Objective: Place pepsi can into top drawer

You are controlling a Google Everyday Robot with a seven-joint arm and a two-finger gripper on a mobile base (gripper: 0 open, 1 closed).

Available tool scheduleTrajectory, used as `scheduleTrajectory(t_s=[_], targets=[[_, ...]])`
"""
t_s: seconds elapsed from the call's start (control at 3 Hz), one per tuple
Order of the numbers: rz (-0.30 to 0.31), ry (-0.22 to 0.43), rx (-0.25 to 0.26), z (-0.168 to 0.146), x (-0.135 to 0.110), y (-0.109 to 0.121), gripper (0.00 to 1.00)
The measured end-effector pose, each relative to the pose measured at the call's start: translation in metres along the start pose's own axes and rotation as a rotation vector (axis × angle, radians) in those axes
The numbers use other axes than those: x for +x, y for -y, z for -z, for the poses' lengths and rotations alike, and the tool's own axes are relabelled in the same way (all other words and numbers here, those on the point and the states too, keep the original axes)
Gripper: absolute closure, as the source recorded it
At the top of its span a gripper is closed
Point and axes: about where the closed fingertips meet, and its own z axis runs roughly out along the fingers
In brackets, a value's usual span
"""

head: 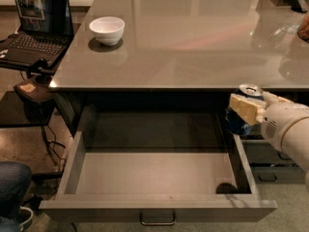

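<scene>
The pepsi can (240,116), dark blue with a silver top, is held in my gripper (247,109), whose cream fingers are shut around it. The can hangs in front of the counter's edge, above the right side wall of the top drawer (159,209). The top drawer is pulled wide open below the counter, its floor bare, with a small dark loop handle (157,219) at the centre of its front. My white arm (288,129) comes in from the right.
A white bowl (107,30) stands on the grey countertop (193,37) at the back left. A laptop (34,25) sits on a side stand at the left. Narrower grey drawers (270,163) are at the right. A person's knee (12,187) is at lower left.
</scene>
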Motion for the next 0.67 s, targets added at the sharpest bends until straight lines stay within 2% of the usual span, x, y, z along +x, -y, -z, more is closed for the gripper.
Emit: scheduleTrajectory(t_s=[0.33, 0.67], targets=[[0.0, 0.002, 0.0, -0.001, -0.002, 0.0, 1.0], [0.009, 0.017, -0.042, 0.01, 0.02, -0.029, 1.0]])
